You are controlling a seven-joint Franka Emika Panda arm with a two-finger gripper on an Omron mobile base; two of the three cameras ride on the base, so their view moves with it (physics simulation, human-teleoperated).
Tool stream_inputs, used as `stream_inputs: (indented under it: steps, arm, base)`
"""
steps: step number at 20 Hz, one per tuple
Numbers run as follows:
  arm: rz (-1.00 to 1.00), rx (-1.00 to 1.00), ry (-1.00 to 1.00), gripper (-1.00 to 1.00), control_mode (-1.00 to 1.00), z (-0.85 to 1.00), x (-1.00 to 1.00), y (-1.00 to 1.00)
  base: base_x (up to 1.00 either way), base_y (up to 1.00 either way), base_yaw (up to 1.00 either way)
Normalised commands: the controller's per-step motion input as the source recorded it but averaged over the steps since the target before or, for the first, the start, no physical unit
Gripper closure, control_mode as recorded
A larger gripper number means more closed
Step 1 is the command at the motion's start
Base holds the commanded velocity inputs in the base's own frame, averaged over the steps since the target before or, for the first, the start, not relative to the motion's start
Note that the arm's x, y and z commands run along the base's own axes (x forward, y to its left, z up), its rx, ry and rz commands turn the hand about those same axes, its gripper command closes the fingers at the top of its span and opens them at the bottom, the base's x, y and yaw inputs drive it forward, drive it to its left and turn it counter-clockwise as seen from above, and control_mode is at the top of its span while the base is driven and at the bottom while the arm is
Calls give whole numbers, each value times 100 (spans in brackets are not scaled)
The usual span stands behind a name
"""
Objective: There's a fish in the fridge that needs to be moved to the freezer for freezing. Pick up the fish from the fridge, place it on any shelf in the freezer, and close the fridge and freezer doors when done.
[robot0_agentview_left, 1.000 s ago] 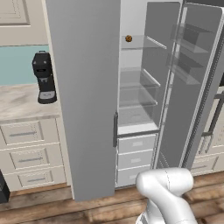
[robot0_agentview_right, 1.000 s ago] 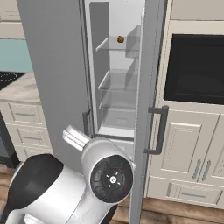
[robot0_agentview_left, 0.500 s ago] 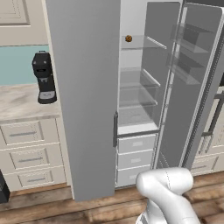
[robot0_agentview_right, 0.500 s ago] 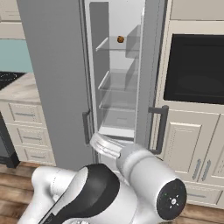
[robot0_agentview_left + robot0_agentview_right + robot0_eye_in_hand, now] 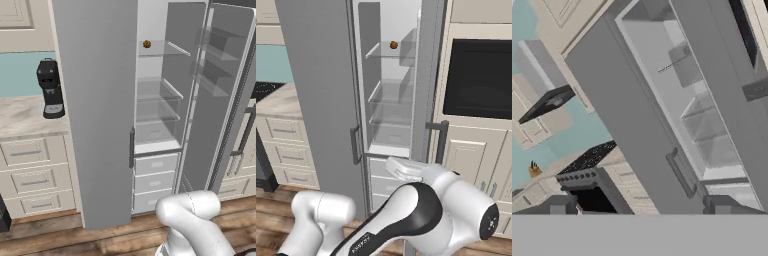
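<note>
Tall grey fridge [image 5: 160, 100] stands open, translucent glass shelves, grey drawers.

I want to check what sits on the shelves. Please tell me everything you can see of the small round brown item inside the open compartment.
The round brown item is a small ball-like piece of food, brown with a slightly mottled surface. It rests alone on the top glass shelf of the open compartment, near the shelf's middle. Only the shelf touches it.

Matt grey doors [image 5: 100, 110], translucent glass shelves [image 5: 157, 90]
</note>
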Motion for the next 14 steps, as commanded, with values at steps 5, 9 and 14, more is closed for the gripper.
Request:
stream_inputs:
  steps: [5,9,14]
  arm:
    - [11,-2,-21,-100,-100,-4,27,-21]
    - [4,-9,-23,-100,-100,-15,11,-26]
    - [1,-12,-12,-100,-100,-22,30,-5]
  base:
    - [0,0,0]
    - [0,0,0]
    - [0,0,0]
